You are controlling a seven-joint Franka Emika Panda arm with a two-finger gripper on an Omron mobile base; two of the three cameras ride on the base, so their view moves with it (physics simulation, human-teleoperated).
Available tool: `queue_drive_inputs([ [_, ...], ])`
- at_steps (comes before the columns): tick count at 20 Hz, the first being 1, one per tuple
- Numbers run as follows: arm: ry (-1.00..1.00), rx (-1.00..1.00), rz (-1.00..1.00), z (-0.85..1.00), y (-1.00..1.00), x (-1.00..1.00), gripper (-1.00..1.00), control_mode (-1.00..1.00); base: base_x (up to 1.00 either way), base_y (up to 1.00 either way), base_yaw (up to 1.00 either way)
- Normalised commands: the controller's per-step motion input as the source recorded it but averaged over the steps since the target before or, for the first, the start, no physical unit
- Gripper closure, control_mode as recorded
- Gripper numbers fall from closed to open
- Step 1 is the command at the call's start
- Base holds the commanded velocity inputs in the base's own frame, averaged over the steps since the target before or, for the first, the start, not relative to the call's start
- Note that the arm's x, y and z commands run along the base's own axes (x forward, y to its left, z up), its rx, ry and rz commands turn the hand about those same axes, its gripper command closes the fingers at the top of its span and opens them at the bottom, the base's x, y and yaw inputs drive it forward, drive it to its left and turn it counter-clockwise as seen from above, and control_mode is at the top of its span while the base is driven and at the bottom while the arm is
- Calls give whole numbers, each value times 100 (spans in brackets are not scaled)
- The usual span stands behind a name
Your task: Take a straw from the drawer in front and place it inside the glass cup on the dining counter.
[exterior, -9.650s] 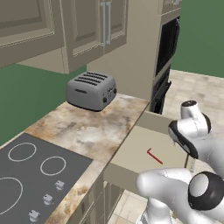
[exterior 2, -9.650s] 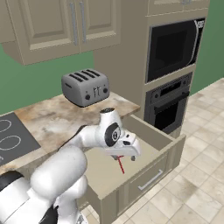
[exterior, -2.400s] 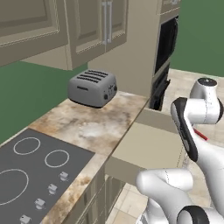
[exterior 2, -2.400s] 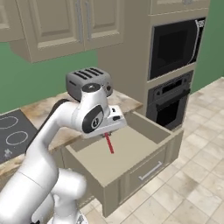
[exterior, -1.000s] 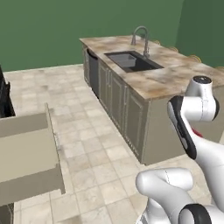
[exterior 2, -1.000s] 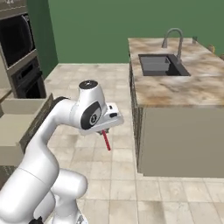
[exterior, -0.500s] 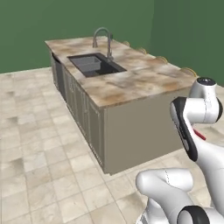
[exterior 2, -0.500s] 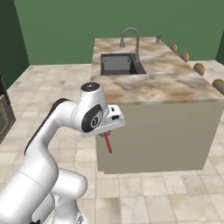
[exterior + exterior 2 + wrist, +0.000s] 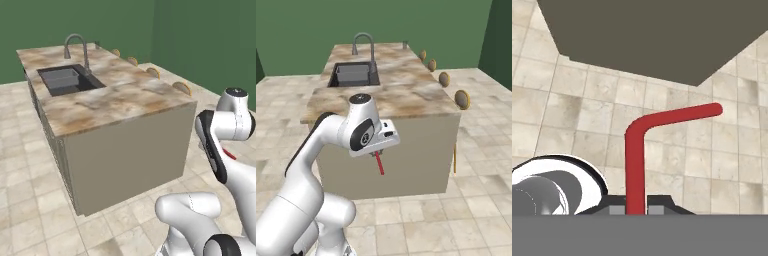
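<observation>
The end effector (image 9: 377, 153) was closed on the straw (image 9: 379, 163), which hung down from it as a short red stick in front of the near tan face of the counter (image 9: 406, 95). In the hand view the straw (image 9: 635, 165) rose from between the fingertips and bent sharply to one side near its far end, with the tiled floor (image 9: 572, 115) and a dark slab of the counter's base behind it. In the left base view only a small red sliver of the straw (image 9: 229, 153) showed behind the arm's forearm, at the right of the picture.

The counter (image 9: 115, 97) was a long marbled brown-and-beige island standing ahead of the robot, running away from it toward the green wall. A dark sink (image 9: 353, 74) was set into its far left part, with a curved metal faucet (image 9: 363, 42) behind the basin. Along the right side of the counter, a row of round tan stool seats (image 9: 462, 99) lined up from near to far. A small dark object (image 9: 405, 45) stood at the far end of the counter top, too small to identify. The robot stood apart from the counter, on the tiled floor.
</observation>
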Motion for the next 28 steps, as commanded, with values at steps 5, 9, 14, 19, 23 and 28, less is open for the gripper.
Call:
queue_drive_inputs([
  [5,0,0,0,0,0,0,100,100,24,-100,-10],
  [9,0,0,0,0,0,0,100,100,37,-100,-9],
  [14,0,0,0,0,0,0,100,100,54,-100,-8],
  [19,0,0,0,0,0,0,100,100,89,-100,-4],
  [23,0,0,0,0,0,0,100,100,100,-82,0],
  [28,0,0,0,0,0,0,100,100,100,-65,1],
])
